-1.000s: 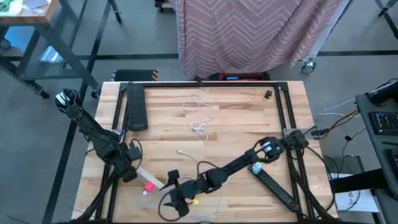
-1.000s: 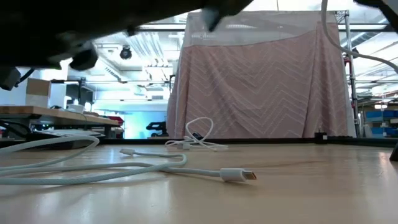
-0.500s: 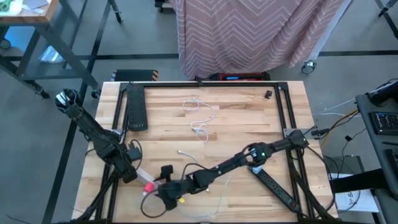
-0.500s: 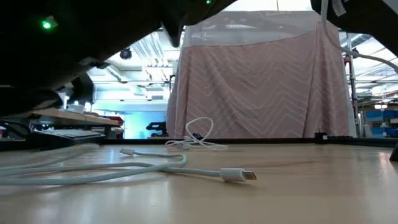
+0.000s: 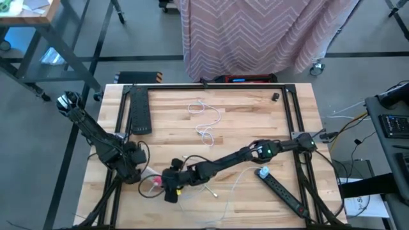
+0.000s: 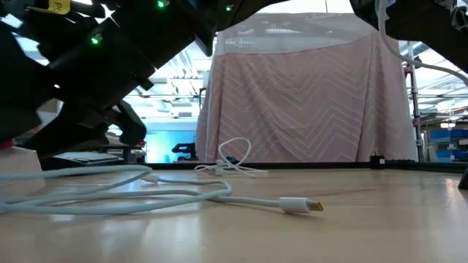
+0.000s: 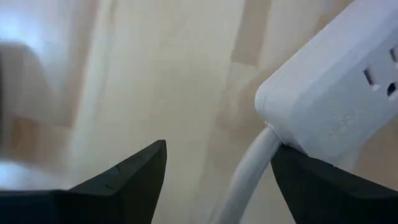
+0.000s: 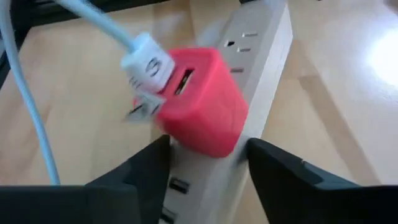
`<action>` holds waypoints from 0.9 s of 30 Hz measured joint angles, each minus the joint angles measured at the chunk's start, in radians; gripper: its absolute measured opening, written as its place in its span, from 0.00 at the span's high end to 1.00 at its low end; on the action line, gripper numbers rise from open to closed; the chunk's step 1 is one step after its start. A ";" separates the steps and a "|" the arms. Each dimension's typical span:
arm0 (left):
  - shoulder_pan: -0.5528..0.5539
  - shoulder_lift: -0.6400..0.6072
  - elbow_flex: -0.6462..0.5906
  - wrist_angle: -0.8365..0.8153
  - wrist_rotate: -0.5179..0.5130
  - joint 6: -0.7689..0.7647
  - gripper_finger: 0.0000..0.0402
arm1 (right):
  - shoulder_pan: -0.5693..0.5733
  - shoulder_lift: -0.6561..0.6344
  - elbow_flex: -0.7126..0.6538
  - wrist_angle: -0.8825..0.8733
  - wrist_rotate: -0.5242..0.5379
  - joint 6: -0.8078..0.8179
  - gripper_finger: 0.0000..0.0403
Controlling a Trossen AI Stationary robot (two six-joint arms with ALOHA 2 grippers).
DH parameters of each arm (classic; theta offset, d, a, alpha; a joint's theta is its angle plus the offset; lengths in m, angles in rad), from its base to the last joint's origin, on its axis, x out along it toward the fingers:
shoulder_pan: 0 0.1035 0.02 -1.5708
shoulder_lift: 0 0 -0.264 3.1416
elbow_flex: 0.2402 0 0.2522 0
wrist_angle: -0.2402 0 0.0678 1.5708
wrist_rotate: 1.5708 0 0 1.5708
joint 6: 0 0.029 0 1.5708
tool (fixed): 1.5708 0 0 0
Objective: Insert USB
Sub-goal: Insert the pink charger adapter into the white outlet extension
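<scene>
straddling the red charger (image 8: 202, 102) on the white power strip (image 8: 249, 81), right gripper (image 8: 208, 155) open — left gripper (image 7: 217, 165) wide beside the strip's end.

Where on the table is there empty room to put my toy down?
Bare wood lies between the coiled white cable and the small black piece, and right of the black power strip. The front edge is crowded: both grippers, the red charger, a loose cable.

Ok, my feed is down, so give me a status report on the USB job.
Left gripper open at white power strip end. Right gripper around red charger on the strip. White USB plug at charger port, not clearly seated. Nothing blocking.
</scene>
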 joint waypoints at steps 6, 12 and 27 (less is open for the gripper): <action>0.001 0.000 0.027 -0.063 -0.072 0.058 0.33 | -0.013 -0.001 0.002 -0.102 -0.004 0.107 0.73; 0.001 0.002 0.126 -0.162 -0.099 0.032 0.35 | -0.019 -0.013 0.002 -0.175 -0.012 0.143 0.86; 0.006 0.057 0.293 -0.258 -0.333 0.017 0.44 | -0.044 -0.010 -0.009 -0.164 -0.025 0.057 0.96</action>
